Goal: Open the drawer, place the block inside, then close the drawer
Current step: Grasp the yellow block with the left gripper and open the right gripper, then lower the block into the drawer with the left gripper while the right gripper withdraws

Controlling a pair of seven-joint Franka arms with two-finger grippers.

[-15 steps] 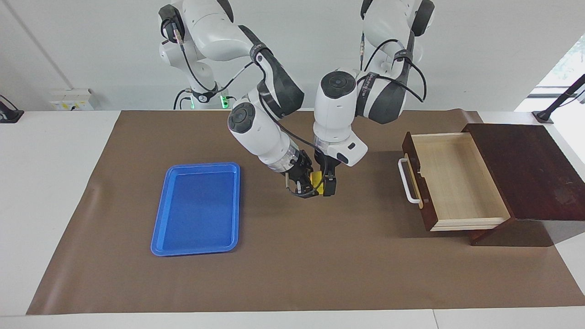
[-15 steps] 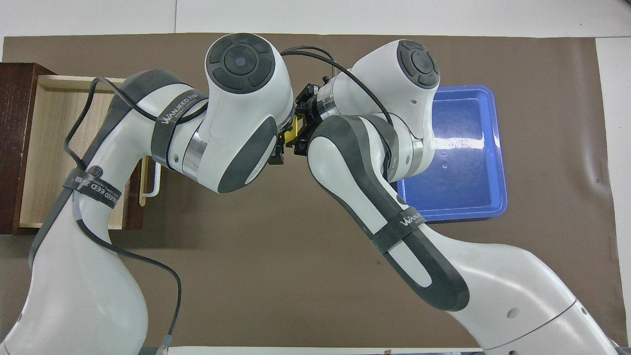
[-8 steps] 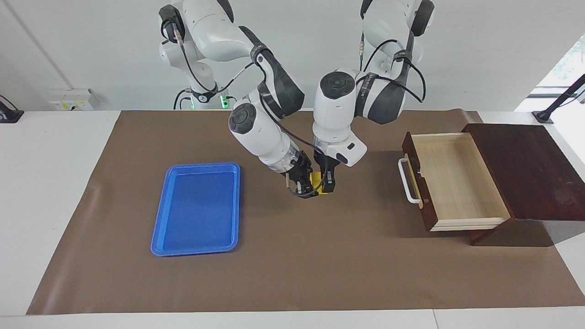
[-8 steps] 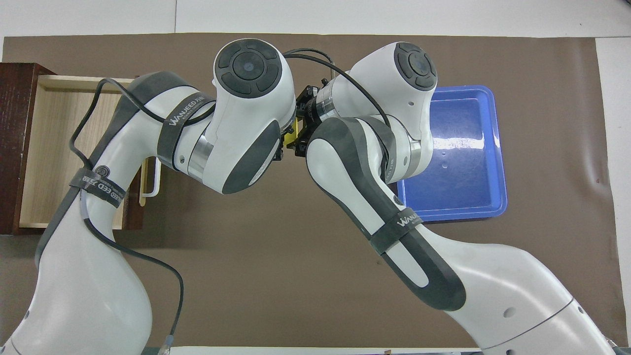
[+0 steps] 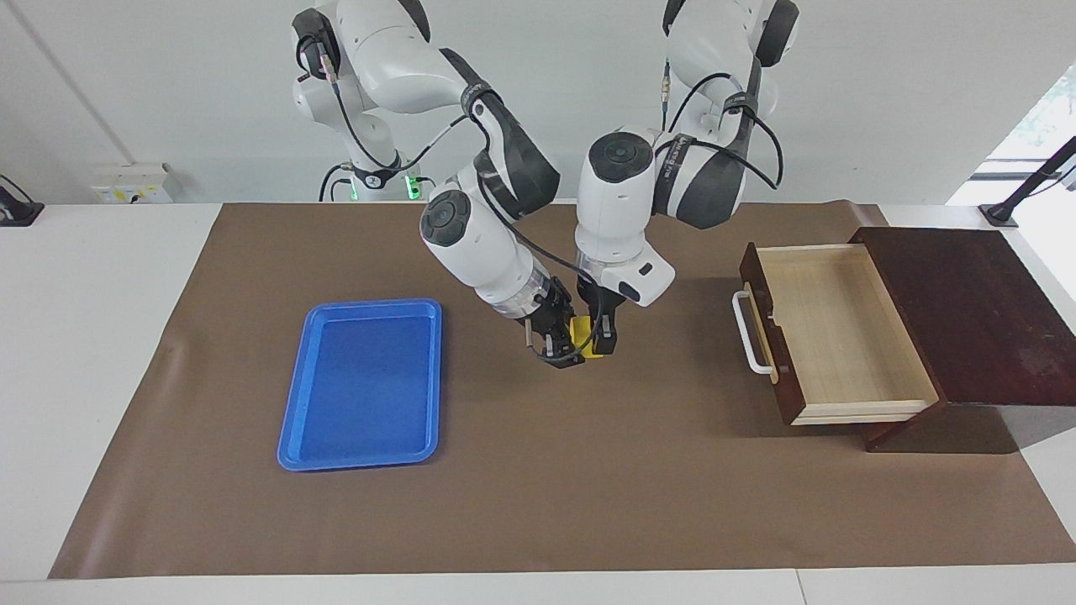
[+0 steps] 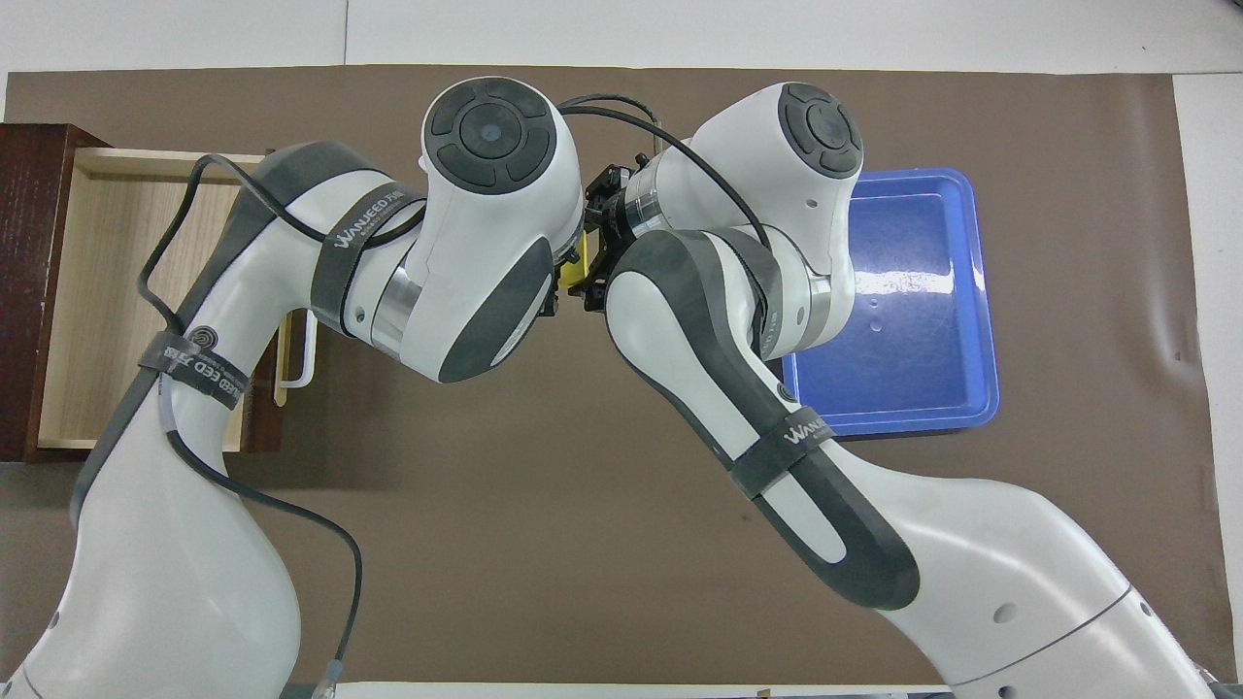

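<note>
The small yellow block (image 5: 584, 338) is held in the air over the middle of the brown mat, between the two grippers; in the overhead view only a sliver of it (image 6: 575, 272) shows between the wrists. My right gripper (image 5: 561, 346) is letting go of the block from the blue tray's side. My left gripper (image 5: 601, 332) is at the block from the drawer's side, right against it. The drawer (image 5: 841, 332) is pulled wide open at the left arm's end of the table, its pale interior empty and its white handle (image 5: 744, 332) toward the table's middle. It also shows in the overhead view (image 6: 97, 291).
The dark wooden box (image 5: 975, 311) stands at the left arm's end of the table. An empty blue tray (image 5: 366, 382) lies toward the right arm's end; it also shows in the overhead view (image 6: 913, 301). A brown mat (image 5: 538, 487) covers the table.
The left gripper has sunk a little and closed its jaws on the block. The right gripper with the block has barely moved.
</note>
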